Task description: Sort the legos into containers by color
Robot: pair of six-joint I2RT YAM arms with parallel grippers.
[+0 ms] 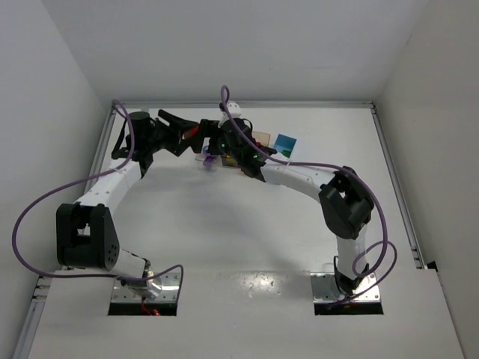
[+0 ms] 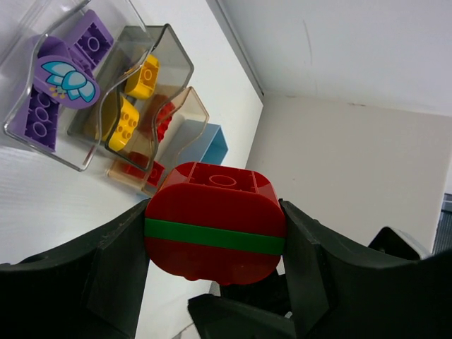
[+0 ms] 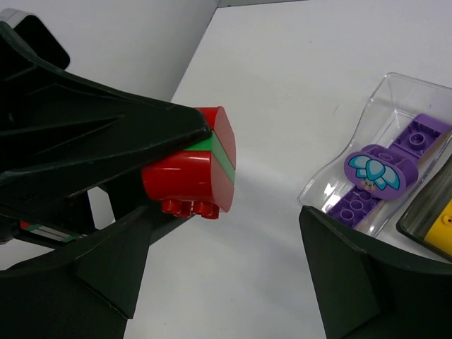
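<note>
My left gripper (image 2: 215,229) is shut on a lego cluster (image 2: 212,205) of two rounded red bricks with a thin green plate between them, held above the table. It also shows in the right wrist view (image 3: 189,176) and the top view (image 1: 196,132). My right gripper (image 3: 226,272) is open and empty, its jaws wide apart just beside the cluster and the left fingers (image 3: 85,127). The clear bin (image 2: 21,53) holds purple bricks (image 2: 88,39). The smoky grey bin (image 2: 173,53) holds yellow bricks (image 2: 145,74). The tan bin (image 2: 196,106) holds red bricks (image 2: 152,171). The light blue bin (image 2: 210,145) is to the right of it.
The four bins stand in a row at the back of the table, under and beside the right arm (image 1: 299,176). White walls close in the back and sides. The clear bin (image 3: 385,95) lies below the right gripper.
</note>
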